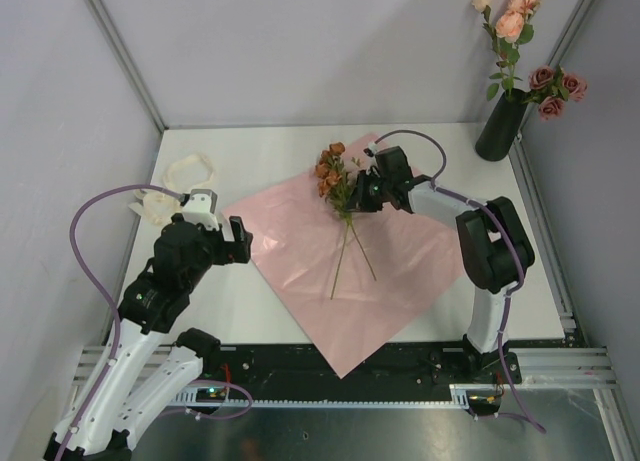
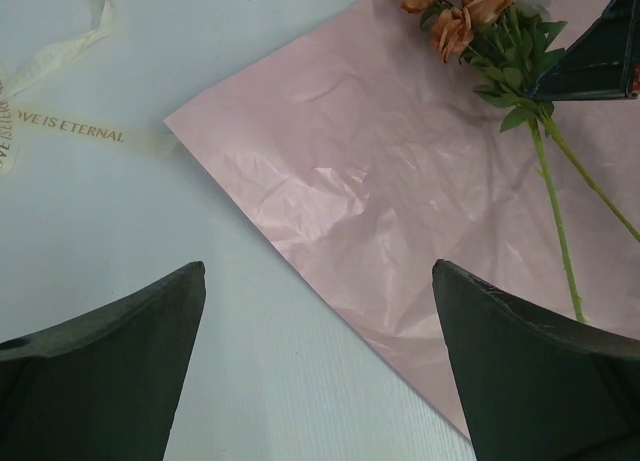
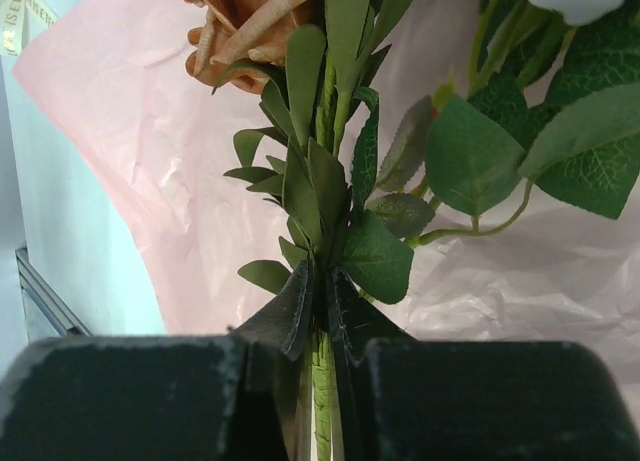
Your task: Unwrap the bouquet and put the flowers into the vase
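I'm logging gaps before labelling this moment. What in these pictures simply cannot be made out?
- How many stems the right gripper pinches: in the right wrist view, leaves of the rust flowers and its own fingers cover them; in the top view they are too small.
- Ribbon lettering: in the left wrist view it is cut off at the left edge.
- Vase opening: in the top view it is hidden by the pink flowers standing in it.
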